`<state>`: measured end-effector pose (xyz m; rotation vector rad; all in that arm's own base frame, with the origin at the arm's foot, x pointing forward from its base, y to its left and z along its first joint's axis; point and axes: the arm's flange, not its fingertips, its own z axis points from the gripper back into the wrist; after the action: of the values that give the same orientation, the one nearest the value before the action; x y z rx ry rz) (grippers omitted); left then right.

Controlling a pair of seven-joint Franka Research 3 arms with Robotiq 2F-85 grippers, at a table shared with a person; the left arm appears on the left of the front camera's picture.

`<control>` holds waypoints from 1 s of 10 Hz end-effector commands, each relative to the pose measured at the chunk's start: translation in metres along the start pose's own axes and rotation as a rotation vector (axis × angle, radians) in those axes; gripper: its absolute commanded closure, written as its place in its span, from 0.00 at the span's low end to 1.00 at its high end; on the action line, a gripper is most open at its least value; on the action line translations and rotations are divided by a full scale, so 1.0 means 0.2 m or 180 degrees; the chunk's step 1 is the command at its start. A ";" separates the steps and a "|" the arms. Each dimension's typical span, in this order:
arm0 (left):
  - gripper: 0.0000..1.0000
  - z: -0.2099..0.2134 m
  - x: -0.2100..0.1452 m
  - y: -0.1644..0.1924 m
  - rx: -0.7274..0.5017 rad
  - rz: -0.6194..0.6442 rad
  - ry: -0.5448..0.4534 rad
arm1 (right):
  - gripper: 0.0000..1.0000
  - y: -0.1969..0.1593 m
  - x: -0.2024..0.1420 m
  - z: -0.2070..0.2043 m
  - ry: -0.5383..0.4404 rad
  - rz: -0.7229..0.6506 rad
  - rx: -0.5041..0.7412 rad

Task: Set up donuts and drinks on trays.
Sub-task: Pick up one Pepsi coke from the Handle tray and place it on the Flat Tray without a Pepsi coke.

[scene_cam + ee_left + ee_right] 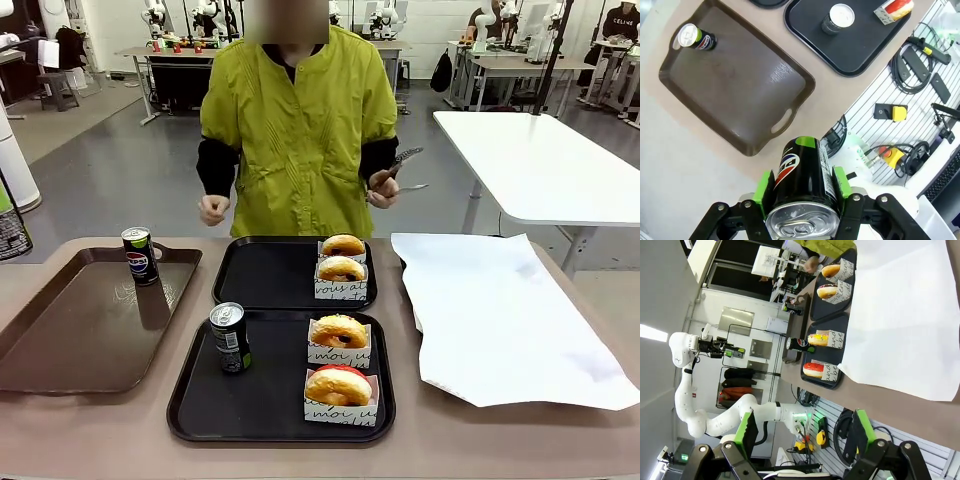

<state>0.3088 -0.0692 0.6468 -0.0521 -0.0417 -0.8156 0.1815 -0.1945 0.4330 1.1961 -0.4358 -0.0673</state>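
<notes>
lab floor and white tables in upper frame of front view, tan table [500, 440] across the lower half. white paper sheet [500, 315] at right, brown tray [70, 330] at left with one can [139, 255] standing in its upper right corner. two black trays at centre: far tray [265, 275] with two donuts [342, 258] at its right side and no can; near tray [260, 405] with two donuts [339, 360] at right and a can [229, 338] at upper left. person behind far tray, tongs in hand [382, 187] at upper centre-right.

in left wrist view, left gripper [802, 197] clamped on a third can [802, 182], bottom centre, high above the brown tray's near rim. in right wrist view, right gripper [802, 432] with fingers spread, nothing between, bottom of frame.

step probably a drink carry; far tray looks one can short. next move likely needs travel toward upper centre over the near tray's can, then upright set-down in the far tray's bare left half. plenty of room there; raised rims and standing cans are the things to clear.
</notes>
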 end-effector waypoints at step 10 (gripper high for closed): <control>0.41 -0.77 1.45 0.00 0.0688 0.0411 -0.0230 | 0.00 0.01 0.01 0.00 -0.0056 0.0053 0.0081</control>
<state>0.5003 -0.2790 0.5044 0.0789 -0.1554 -0.7432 0.1813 -0.1948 0.4335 1.1951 -0.4371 -0.0673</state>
